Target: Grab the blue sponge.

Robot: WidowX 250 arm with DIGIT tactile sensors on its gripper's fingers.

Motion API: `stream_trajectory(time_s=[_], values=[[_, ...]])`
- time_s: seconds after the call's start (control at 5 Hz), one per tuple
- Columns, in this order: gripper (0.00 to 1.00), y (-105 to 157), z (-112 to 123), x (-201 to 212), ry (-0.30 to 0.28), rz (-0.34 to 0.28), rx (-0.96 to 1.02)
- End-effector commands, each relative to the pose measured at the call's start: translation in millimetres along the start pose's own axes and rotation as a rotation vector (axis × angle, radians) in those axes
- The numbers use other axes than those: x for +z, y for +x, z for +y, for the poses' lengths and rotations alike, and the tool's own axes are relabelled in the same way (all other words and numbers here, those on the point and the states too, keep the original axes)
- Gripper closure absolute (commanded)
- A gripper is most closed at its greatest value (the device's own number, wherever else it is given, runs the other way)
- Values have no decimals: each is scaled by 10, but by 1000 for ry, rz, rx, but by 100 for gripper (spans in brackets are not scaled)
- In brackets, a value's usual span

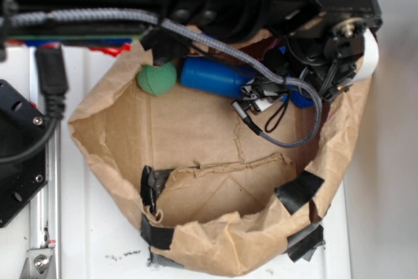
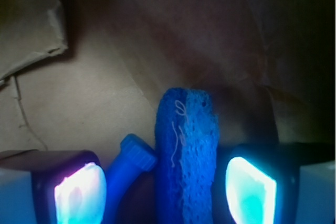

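The gripper (image 1: 271, 99) in the exterior view sits low inside the brown paper bag (image 1: 215, 240), pressed toward its far wall, and the arm's black body and a braided cable (image 1: 261, 70) hide most of it; from here I cannot tell how far apart the fingers stand. Just to the gripper's side lies the blue bottle (image 1: 212, 75), and beyond that, further from the gripper, the green ball (image 1: 157, 78). Only a small patch of blue shows by the gripper on the other side, which may be the blue sponge (image 1: 302, 100), though too little is visible to be sure. The bag rests on the white surface (image 1: 379, 194), its rim rolled down and patched with black tape (image 1: 299, 191).

In the wrist view the gripper (image 2: 165, 192) is spread, its two glowing pads (image 2: 79, 195) on either side of the sponge (image 2: 186, 150), which stands on edge between them, nearer the right pad, with no clear contact on either side. The bottle's ribbed neck (image 2: 134, 153) also lies between the pads, touching the sponge's left face.

The step in hand looks like the final approach before closing. The next move calls for closing on the sponge alone, so shifting to keep the bottle neck out of the pinch seems wise.
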State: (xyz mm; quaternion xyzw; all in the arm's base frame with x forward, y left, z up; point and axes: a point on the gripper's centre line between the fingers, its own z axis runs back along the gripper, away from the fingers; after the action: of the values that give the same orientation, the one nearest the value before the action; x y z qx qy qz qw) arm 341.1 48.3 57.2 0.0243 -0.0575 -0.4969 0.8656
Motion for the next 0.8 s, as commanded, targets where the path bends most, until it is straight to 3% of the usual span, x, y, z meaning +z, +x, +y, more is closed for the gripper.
stream_trajectory(time_s=[0.0,0.2,0.4,0.6], values=[[0,113,183,168,116,-34,44],[0,136,159,84,78,-19,23],[100,127,118,62,46,-32,29],[100,115,101,58,50,-28,13]])
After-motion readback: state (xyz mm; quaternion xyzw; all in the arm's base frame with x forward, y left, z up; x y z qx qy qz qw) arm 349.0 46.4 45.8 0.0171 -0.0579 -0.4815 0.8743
